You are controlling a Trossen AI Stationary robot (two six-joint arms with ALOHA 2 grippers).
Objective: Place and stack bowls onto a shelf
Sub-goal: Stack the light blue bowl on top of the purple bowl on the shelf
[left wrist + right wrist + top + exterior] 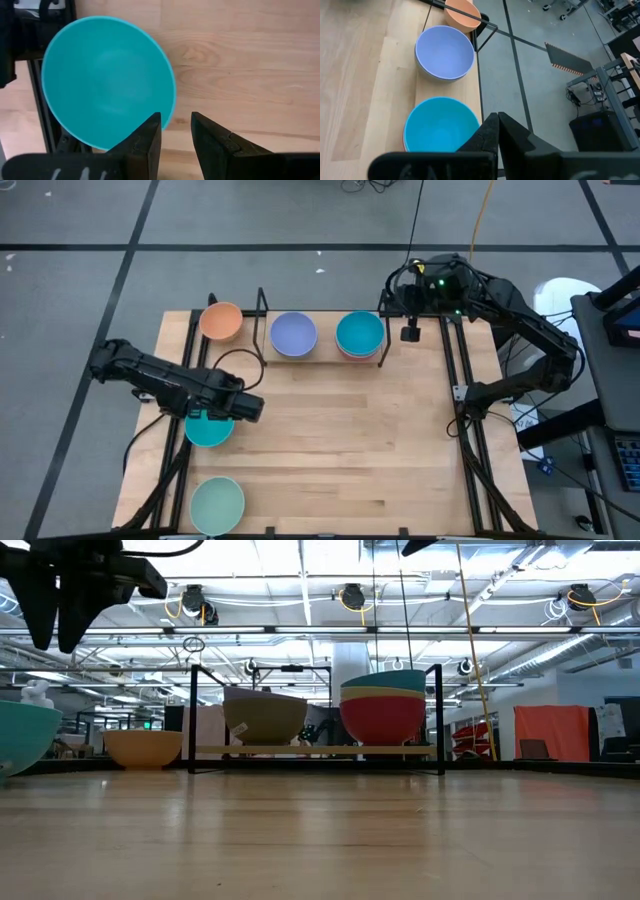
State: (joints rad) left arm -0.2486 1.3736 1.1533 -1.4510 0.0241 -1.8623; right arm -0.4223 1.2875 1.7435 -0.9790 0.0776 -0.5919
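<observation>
My left gripper (250,408) (175,127) is open and hovers high (55,625) over the right rim of a teal bowl (208,429) (107,80) (18,740) that stands on its base on the table's left side. One finger is over the rim and the other is beyond it; neither touches. The shelf (325,351) (310,750) carries a lavender bowl (293,333) (445,52) stacked on an olive-grey one (265,720), and another teal bowl (359,332) (440,125) on top of cream and magenta ones (383,720). My right gripper (410,333) (498,122) is shut beside the shelf's right end.
An orange bowl (221,321) (462,14) (143,747) stands on the table just left of the shelf. A mint green bowl (217,503) sits near the table's near left corner. Black rails (462,395) run along both table sides. Bare wood lies in the middle and right.
</observation>
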